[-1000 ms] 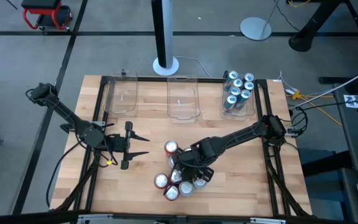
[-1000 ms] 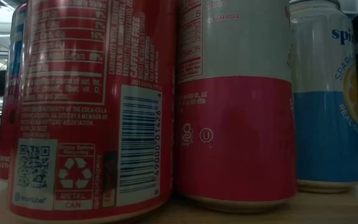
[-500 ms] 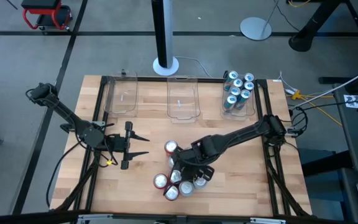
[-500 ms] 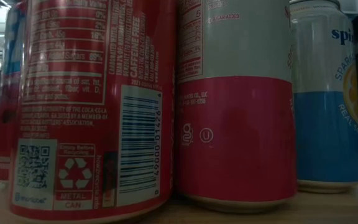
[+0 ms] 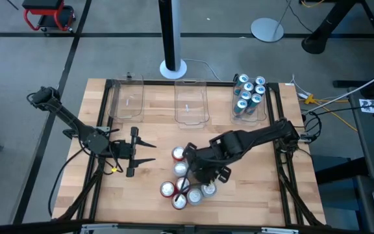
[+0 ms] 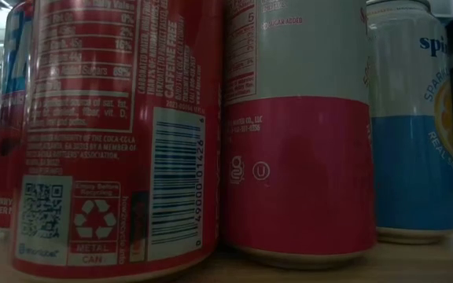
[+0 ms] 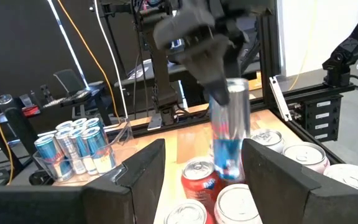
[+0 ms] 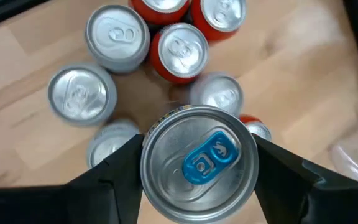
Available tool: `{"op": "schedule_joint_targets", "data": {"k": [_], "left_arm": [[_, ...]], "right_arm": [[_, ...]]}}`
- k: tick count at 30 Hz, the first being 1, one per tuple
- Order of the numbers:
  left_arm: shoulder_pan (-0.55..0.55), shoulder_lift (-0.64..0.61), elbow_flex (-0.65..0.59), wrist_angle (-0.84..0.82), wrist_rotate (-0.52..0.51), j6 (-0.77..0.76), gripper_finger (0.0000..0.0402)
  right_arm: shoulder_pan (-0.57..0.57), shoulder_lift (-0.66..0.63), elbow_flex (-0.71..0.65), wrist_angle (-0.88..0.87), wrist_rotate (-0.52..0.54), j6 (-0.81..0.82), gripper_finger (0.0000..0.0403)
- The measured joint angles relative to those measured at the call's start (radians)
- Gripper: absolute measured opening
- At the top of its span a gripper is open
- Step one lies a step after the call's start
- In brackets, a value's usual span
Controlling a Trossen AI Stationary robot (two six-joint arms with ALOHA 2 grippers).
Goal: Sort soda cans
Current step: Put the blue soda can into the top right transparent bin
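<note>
Surface: wooden table (image 5: 252, 188), three clear bins along its 12 o'clock edge; only the rightmost bin (image 5: 237, 116) has teal cans (image 5: 249, 94).
Right gripper (image 5: 188, 164): fingers clamped around a teal can (image 8: 197, 163), lifted above the loose can cluster (image 5: 186, 190) near 6 o'clock.
Left gripper (image 5: 149, 152): parked around 8 o'clock, fingers (image 7: 135, 177) partly spread, nothing between them.
Only in the left wrist view: held can's blue-and-silver side (image 7: 230, 134), clear of the tops below.
Only in the right wrist view: blue pull tab.
Hard to see: low view is blocked by a red can (image 6: 112, 134), a silver-and-red can (image 6: 297, 130) and a blue can (image 6: 415, 118); from overhead the arm covers the held can.
</note>
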State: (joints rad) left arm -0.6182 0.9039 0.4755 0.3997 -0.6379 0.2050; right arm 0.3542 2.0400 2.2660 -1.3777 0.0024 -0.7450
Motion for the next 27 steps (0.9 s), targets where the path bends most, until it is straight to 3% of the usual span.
{"op": "schedule_joint_targets", "data": {"k": [6,13,27], "left_arm": [[0.0,0.0,0.0,0.0,0.0,0.0,0.0202],[0.0,0.0,0.0,-0.001,0.0,0.0,0.0202],[0.0,0.0,0.0,-0.002,0.0,0.0,0.0202]], "right_arm": [[0.0,0.0,0.088,-0.117,0.076,-0.001,0.0235],[-0.001,-0.06,0.075,-0.201,0.142,0.02,0.0234],[-0.001,-0.214,0.074,-0.194,0.346,0.061,0.0234]]}}
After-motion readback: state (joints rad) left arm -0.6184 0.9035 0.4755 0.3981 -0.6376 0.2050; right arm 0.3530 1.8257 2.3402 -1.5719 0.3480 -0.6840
